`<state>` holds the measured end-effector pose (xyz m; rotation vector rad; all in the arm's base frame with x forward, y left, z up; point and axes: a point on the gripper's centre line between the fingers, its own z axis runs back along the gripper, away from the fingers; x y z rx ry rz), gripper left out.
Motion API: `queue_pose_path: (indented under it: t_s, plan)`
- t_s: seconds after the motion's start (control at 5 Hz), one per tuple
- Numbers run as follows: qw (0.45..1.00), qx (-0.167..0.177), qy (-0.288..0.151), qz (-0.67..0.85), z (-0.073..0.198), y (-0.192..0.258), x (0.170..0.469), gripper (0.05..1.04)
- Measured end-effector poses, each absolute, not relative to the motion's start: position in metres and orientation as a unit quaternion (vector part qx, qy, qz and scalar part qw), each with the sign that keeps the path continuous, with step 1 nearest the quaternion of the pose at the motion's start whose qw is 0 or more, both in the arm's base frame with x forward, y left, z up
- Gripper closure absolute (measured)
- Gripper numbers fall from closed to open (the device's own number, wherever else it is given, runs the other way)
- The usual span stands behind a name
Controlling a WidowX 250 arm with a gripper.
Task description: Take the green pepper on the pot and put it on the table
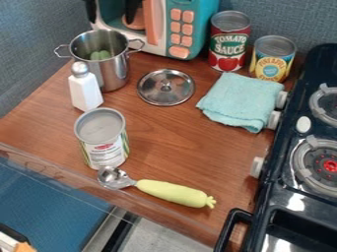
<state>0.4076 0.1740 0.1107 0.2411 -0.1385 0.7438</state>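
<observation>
Camera view, nearest bit first: blue surface [46,206] at bottom L of view, wood table [178,147] beyond it. Spoon [171,192] w/ metal bowl & pale green veg-shaped handle lies nr table's near edge, bowl end just beside lg can [104,142], which stands upright, grey top up. Dk toy stove [283,199] runs along R side, w/ round burners, white knobs & a blk handle at its near end. Further back, white shaker [85,91] w/ metal cap stands upright, just in front of pot; can't tell if they touch. Metal lid [166,87] lies on table, knob up, btwn pot & folded lt blue cloth [241,100], cloth nr stove knobs. Pot [109,74] is upright, two side handles, green pepper [100,55] inside, below rim. Red-label can [229,44] & yellow/blue can [272,59] stand upright side by side beyond cloth. Teal/white toy microwave [162,29] w/ orange btns & door handle sits at back. Gripper [113,11] is at top edge, in front of microwave & nr pot in view, fingers spread wide
</observation>
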Motion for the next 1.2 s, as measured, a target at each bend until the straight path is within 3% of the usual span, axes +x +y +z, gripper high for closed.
queue_pose_path:
  t_s: [1.2]
  plan:
    - [0.928, 0.087, -0.048, 0.359, 0.084, 0.169, 0.4, 0.083]
